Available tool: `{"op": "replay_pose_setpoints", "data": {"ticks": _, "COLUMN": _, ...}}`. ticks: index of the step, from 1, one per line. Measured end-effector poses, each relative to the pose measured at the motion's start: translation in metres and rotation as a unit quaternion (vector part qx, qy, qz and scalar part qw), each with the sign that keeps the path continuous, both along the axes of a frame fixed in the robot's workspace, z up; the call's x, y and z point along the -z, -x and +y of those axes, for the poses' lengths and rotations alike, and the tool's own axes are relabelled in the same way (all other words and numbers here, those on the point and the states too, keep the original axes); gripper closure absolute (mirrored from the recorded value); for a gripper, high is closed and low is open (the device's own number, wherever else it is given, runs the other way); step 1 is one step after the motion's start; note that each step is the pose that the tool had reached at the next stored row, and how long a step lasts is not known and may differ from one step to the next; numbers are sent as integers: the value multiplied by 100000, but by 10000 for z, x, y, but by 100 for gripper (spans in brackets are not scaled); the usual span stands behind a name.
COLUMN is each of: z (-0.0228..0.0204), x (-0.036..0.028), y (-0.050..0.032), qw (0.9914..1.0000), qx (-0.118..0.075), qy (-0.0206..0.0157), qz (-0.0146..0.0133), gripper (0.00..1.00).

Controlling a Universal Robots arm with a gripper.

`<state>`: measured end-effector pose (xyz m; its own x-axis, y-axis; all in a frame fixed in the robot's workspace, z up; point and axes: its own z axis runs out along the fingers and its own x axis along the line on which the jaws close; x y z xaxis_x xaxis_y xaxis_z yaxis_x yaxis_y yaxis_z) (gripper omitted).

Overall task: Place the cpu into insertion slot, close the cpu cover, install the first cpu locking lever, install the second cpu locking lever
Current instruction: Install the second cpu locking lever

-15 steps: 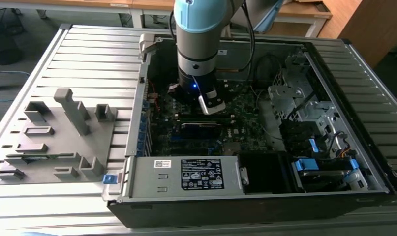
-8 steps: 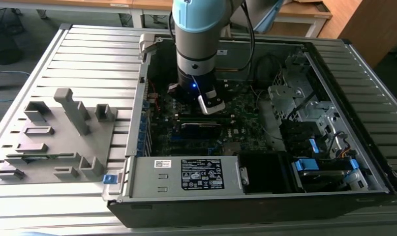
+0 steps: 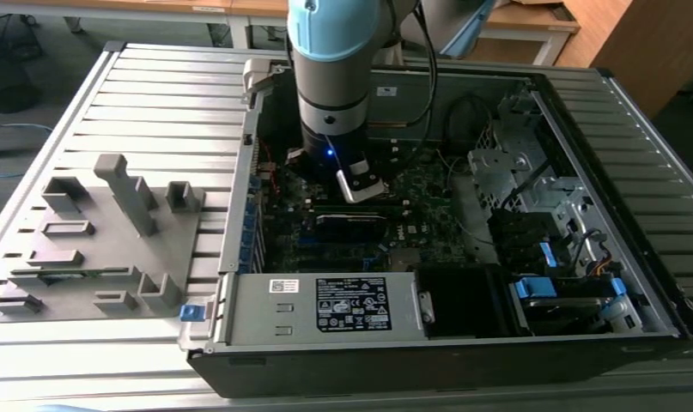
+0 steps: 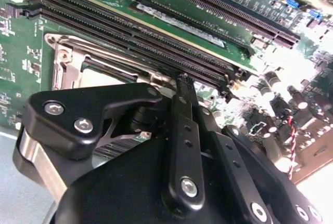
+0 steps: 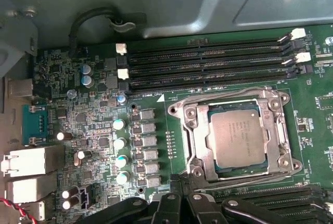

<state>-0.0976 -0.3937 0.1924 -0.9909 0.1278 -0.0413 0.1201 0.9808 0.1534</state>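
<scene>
The cpu [image 5: 237,133], a dull silver square chip, lies flat in the motherboard's socket. The insertion slot is hidden beneath it. The cpu cover [image 5: 190,130], a silvery frame plate, lies down around the chip, also seen as the cover [image 4: 62,63] in the second wrist view. A thin metal lever [image 5: 223,98] runs along the cover's edge beside the memory slots. My gripper [image 5: 182,182] hovers at the cover's corner on the side near memory slots. Its black fingers [image 4: 183,86] are pressed together with nothing visible between them. In the exterior view the gripper [image 3: 359,184] reaches down into the open computer case.
Long black memory slots [image 5: 208,63] flank the socket. Capacitors [image 5: 119,143] and rear ports [image 5: 31,161] stand beside it. Case walls, drive bays [image 3: 530,197] and a power supply [image 3: 323,305] ring the board. A grey fixture rack [image 3: 94,240] sits at the exterior view's left.
</scene>
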Motion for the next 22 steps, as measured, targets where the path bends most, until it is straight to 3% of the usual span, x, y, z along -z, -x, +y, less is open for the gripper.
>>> {"op": "replay_pose_setpoints", "data": {"ticks": 4, "z": 0, "x": -34, "y": 0, "qw": 100000, "qx": -2, "qy": -26, "qz": -44, "gripper": 89}}
{"op": "replay_pose_setpoints", "data": {"ticks": 11, "z": 0, "x": -334, "y": 1, "qw": 100000, "qx": 1, "qy": -4, "qz": -21, "gripper": 89}}
{"op": "replay_pose_setpoints", "data": {"ticks": 13, "z": 0, "x": -388, "y": 1, "qw": 100000, "qx": -2, "qy": -5, "qz": -22, "gripper": 89}}
{"op": "replay_pose_setpoints", "data": {"ticks": 18, "z": 0, "x": -393, "y": -28, "qw": 100000, "qx": -4, "qy": 4, "qz": -22, "gripper": 89}}
{"op": "replay_pose_setpoints", "data": {"ticks": 22, "z": 0, "x": -391, "y": -195, "qw": 100000, "qx": 3, "qy": -3, "qz": 8, "gripper": 89}}
